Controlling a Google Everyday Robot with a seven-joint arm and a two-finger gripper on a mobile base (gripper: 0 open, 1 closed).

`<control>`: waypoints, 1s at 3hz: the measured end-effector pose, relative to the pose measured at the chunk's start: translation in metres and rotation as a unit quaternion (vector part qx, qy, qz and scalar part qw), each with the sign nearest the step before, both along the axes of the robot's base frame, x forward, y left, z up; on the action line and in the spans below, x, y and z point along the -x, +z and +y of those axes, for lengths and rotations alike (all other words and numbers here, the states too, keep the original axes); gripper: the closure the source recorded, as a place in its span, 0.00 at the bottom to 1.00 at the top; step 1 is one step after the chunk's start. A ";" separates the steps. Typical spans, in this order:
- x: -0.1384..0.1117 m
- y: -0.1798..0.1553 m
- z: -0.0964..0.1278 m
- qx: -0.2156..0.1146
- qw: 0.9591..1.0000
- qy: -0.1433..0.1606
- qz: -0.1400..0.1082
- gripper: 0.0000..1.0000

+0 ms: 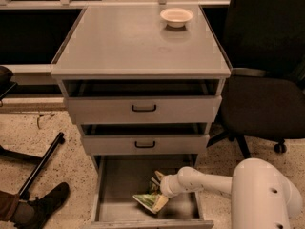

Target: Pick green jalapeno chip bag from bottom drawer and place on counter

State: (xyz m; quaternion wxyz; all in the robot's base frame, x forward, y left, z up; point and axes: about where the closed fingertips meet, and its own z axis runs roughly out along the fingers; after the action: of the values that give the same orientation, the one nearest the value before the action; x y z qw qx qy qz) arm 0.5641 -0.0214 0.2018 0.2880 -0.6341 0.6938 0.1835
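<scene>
The bottom drawer point(119, 185) is pulled open, a plain grey tray. The green jalapeno chip bag point(147, 200) lies crumpled on its floor toward the middle front. My gripper point(158, 191) reaches in from the right on a white arm and sits right at the bag, one pale finger point(160, 203) lying over its right end. The counter point(128, 42) is the grey top of the cabinet, above and behind.
A white bowl point(177, 16) stands at the counter's back right. Two shallower drawers with black handles point(143, 108) stick out slightly above the open one. A black office chair point(259, 104) stands to the right. A person's shoe point(40, 206) and a black pole point(40, 163) are at left.
</scene>
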 end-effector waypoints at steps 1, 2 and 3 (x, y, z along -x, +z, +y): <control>0.005 -0.019 0.004 -0.003 1.000 0.007 0.015 0.00; 0.009 -0.033 0.009 -0.007 0.999 0.014 0.028 0.00; 0.012 -0.043 0.016 -0.011 0.999 0.023 0.039 0.00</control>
State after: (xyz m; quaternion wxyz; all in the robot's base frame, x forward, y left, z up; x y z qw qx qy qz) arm 0.5523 -0.0056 0.1592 0.2632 -0.6389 0.6877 0.2228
